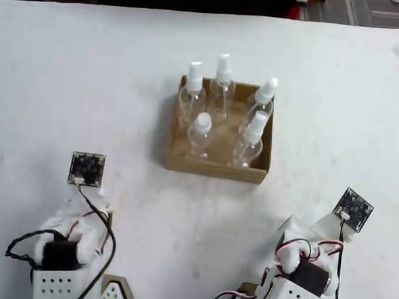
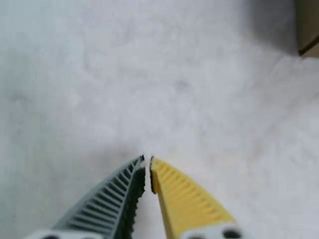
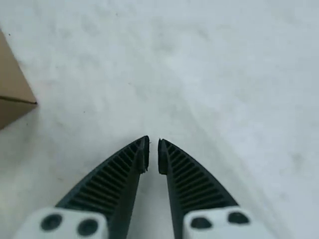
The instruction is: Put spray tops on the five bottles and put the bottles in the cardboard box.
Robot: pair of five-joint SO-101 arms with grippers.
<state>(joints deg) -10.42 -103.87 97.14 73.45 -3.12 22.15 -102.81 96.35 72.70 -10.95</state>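
- High view: one cardboard box (image 1: pixel 215 169) sits mid-table and holds five clear bottles (image 1: pixel 200 141), all upright, four with white spray tops and one with a plain white cap. Two arms (image 1: pixel 65 246) rest near the front edge.
- Left wrist view: the left gripper (image 2: pixel 147 167) has its grey and yellow fingers pressed together above the white table (image 2: pixel 99 74), with a box corner nearby.
- Right wrist view: the right gripper (image 3: pixel 153 149) has its black fingers closed to a slit, with a box corner nearby.

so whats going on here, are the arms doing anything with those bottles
Nothing is being handled right now. All five bottles stand in the box, each with a white top on. Both arms sit back at the near edge of the table. The left gripper and the right gripper are shut and hold nothing. The job looks done.
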